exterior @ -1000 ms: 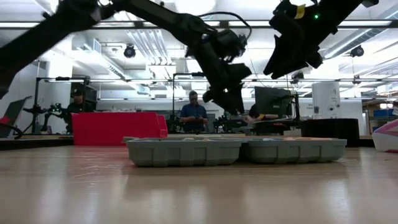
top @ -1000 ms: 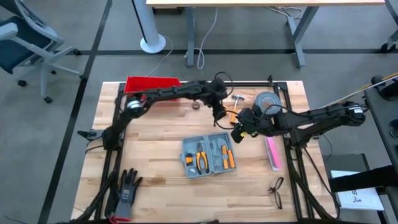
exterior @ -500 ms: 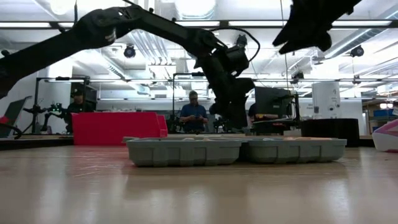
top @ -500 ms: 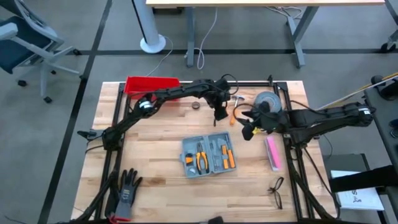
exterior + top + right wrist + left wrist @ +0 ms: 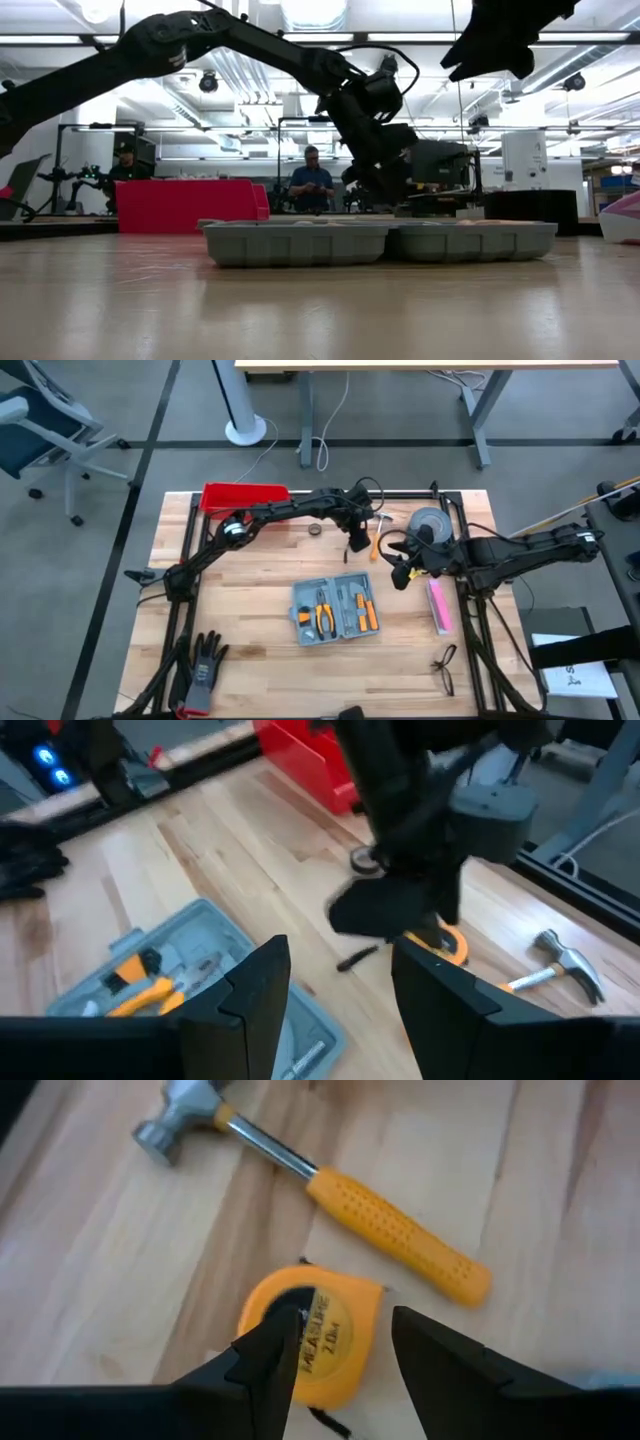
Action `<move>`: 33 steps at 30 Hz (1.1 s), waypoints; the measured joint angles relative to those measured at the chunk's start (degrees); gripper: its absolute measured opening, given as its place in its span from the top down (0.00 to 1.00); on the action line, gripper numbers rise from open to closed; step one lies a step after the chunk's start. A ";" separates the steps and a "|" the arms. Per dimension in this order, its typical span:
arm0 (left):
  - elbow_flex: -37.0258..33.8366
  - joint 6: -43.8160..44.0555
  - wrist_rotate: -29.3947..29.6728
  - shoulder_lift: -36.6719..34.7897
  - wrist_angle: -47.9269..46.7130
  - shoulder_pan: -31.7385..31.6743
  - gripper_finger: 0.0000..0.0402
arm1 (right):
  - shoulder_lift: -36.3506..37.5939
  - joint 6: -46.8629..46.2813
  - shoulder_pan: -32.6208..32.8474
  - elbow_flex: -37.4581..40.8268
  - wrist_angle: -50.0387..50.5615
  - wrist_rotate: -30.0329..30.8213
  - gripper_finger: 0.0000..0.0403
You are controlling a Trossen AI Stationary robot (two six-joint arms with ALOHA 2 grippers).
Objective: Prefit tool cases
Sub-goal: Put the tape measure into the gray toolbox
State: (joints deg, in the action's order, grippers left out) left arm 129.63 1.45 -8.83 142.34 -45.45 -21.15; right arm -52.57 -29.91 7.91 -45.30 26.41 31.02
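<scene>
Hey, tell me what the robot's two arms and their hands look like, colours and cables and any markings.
Both arms are dark, slim and jointed. The left arm has a pale silvery joint part near its elbow and a black cable looping above its wrist. The right arm carries looping black cables too. The left hand and the right hand each have two black, wedge-shaped fingers. I can't make out any markings.

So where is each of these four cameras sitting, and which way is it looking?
High view: overhead, straight down on the table, both arms, the open tool case.
Low view: at tabletop height, level across the case into the room; arms enter from above.
Left wrist view: past the open left gripper at a tape measure and hammer.
Right wrist view: past the open right gripper toward the left arm.
Both wrist views share the hammer.
</scene>
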 joint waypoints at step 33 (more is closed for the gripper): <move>2.13 3.36 6.37 0.10 3.16 2.73 0.55 | -0.22 0.57 5.90 0.00 -7.37 0.47 0.63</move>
State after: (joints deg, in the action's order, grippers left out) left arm 131.76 4.81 -2.46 142.44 -42.29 -18.41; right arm -52.80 -29.34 13.81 -45.30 19.04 31.48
